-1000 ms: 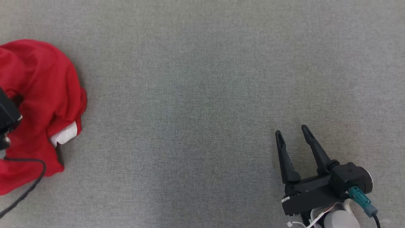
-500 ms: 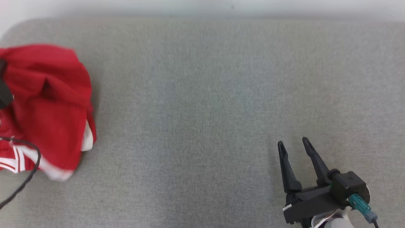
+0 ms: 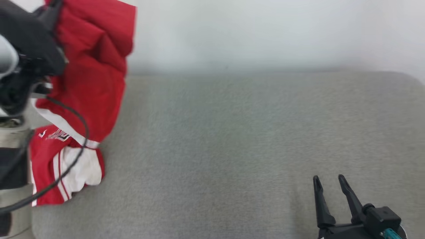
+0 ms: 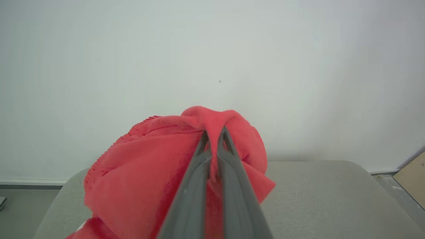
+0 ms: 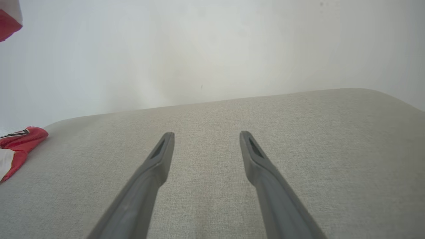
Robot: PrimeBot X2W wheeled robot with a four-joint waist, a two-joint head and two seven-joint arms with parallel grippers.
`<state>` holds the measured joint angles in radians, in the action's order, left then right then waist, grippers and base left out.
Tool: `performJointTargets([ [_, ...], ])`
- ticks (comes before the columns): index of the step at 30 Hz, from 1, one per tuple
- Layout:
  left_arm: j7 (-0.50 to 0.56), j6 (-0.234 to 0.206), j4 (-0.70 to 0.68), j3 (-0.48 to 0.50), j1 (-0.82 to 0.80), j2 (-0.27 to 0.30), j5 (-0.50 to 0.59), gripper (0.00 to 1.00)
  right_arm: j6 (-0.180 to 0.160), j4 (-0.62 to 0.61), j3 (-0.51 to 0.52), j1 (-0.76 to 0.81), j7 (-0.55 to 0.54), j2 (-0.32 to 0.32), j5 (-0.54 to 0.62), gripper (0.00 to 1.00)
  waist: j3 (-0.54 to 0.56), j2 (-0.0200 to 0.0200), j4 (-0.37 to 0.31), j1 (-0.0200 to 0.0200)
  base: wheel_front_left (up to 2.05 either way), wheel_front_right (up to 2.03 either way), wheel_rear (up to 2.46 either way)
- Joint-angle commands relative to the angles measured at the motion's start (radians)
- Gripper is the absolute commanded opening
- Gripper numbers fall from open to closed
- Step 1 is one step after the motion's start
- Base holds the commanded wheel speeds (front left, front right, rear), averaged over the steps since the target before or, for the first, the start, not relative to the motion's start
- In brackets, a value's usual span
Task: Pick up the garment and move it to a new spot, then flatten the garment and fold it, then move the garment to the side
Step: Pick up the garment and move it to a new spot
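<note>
The garment (image 3: pixel 93 83) is red with white trim and stripes. It hangs at the far left of the head view, its lower end resting on the grey cloth-covered table (image 3: pixel 232 149). My left gripper (image 4: pixel 215 132) is shut on a bunched fold at the top of the garment (image 4: pixel 142 176), lifted high in front of the white wall. My right gripper (image 3: pixel 328 181) stands open low over the table's near right, nothing between its fingers (image 5: pixel 162 149). In the right wrist view, the garment's lower end (image 5: pixel 20 139) lies at the far left.
A white wall (image 3: pixel 265 33) rises behind the table's rounded far edge. A brown board (image 4: pixel 411 176) leans beyond the table's right corner in the left wrist view. My left arm's black cable (image 3: pixel 76 149) loops in front of the hanging cloth.
The head camera has tilted up, bringing the wall into view. My left gripper has raised the garment from a heap on the table, so it now hangs. The right gripper stays open.
</note>
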<state>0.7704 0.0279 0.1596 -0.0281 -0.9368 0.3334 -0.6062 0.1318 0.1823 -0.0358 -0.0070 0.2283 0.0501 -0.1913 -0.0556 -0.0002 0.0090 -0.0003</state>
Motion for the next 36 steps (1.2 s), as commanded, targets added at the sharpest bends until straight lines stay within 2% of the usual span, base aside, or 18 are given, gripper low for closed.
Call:
performJointTargets([
  [1, -0.013, 0.011, -0.004, -0.014, 0.002, -0.021, -0.012, 0.00, -0.002, -0.010, 0.011, 0.021, -0.008, 0.000, 0.009, 1.00, 0.073, 0.0002, -0.081, 0.0003, 0.00, 0.00, 0.00],
  [8, -0.060, 0.043, -0.033, -0.084, 0.049, -0.120, -0.041, 0.00, -0.002, -0.068, 0.045, 0.056, -0.053, 0.000, 0.042, 1.00, 0.091, 0.0002, -0.180, 0.0003, 0.00, 0.00, 0.00],
  [13, -0.097, 0.050, -0.039, -0.139, 0.112, -0.156, -0.014, 0.00, -0.002, -0.117, 0.037, 0.073, -0.086, 0.001, 0.046, 1.00, 0.086, 0.0002, -0.258, 0.0003, 0.00, 0.00, 0.00],
  [18, -0.143, 0.056, -0.002, -0.177, 0.187, -0.192, -0.006, 0.00, -0.002, -0.137, 0.039, 0.085, -0.102, 0.001, 0.047, 1.00, 0.076, 0.0002, -0.302, 0.0003, 0.00, 0.00, 0.00],
  [25, -0.284, 0.068, 0.140, -0.281, 0.302, -0.238, 0.065, 0.00, -0.002, -0.165, 0.029, 0.089, -0.120, 0.001, 0.040, 1.00, 0.054, 0.0002, -0.350, 0.0003, 0.00, 0.00, 0.00],
  [30, -0.435, 0.074, 0.286, -0.374, 0.374, -0.258, 0.142, 0.00, -0.002, -0.163, 0.017, 0.084, -0.124, 0.000, 0.030, 1.00, 0.042, 0.0002, -0.360, 0.0003, 0.00, 0.00, 0.00],
  [33, -0.540, 0.058, 0.365, -0.409, 0.389, -0.271, 0.173, 0.00, -0.002, -0.161, 0.013, 0.081, -0.126, 0.001, 0.026, 1.00, 0.037, 0.0002, -0.359, 0.0003, 0.00, 0.00, 0.00],
  [35, -0.585, 0.051, 0.412, -0.434, 0.394, -0.275, 0.184, 0.76, -0.002, -0.161, 0.011, 0.080, -0.127, 0.000, 0.027, 1.00, 0.037, 0.0002, -0.353, 0.0003, 0.00, 0.00, 0.00],
  [36, -0.600, 0.042, 0.435, -0.442, 0.393, -0.275, 0.186, 1.00, -0.002, -0.161, 0.010, 0.080, -0.128, 0.000, 0.028, 1.00, 0.039, 0.0002, -0.350, 0.0003, 0.00, 0.00, 0.00],
])
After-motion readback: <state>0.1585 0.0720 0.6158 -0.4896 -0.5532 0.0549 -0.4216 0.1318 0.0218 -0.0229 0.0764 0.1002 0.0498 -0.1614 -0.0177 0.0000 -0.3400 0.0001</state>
